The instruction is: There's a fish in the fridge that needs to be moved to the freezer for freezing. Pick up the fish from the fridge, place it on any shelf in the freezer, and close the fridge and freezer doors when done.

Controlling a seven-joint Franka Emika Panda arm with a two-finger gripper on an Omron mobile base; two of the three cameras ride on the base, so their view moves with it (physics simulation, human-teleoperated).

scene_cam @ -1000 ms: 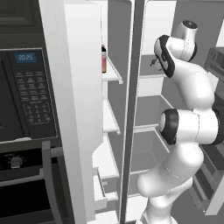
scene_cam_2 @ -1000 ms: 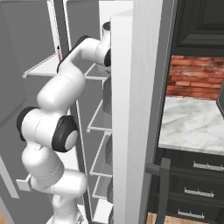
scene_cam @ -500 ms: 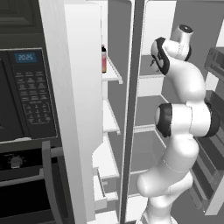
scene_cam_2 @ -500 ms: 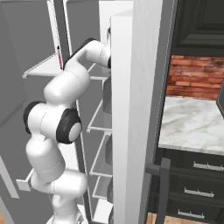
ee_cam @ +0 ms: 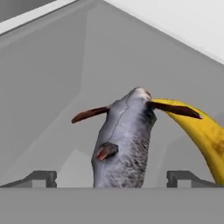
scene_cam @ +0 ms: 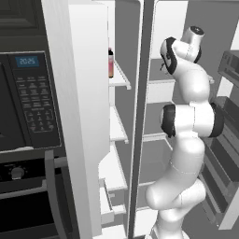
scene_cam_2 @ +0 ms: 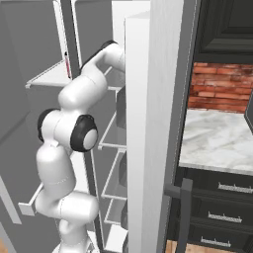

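Observation:
In the hand view the fish [ee_cam: 124,140], grey with red-brown fins, lies on a grey shelf of the fridge [scene_cam: 156,136], its head pointing away from the camera. My gripper [ee_cam: 113,178] is open, and the fish's near end sits between the two fingertips [ee_cam: 41,177] without either one touching it. The white arm reaches up into the wider compartment, and the hand [scene_cam: 167,57] is at the upper shelf. The freezer [scene_cam: 119,79] is the narrow left compartment with white shelves. The freezer door [scene_cam: 79,121] and the fridge door [scene_cam_2: 153,123] both stand open.
A yellow banana [ee_cam: 205,131] lies against the fish's right side on the same shelf. A red-pink bottle [scene_cam: 110,63] stands on an upper freezer shelf. The black wall oven [scene_cam: 28,102] is left of the unit, and a marble counter [scene_cam_2: 217,138] is to the right.
The arm has stretched upward and pushed the hand deeper into the fridge's upper shelf. The gripper has stayed open.

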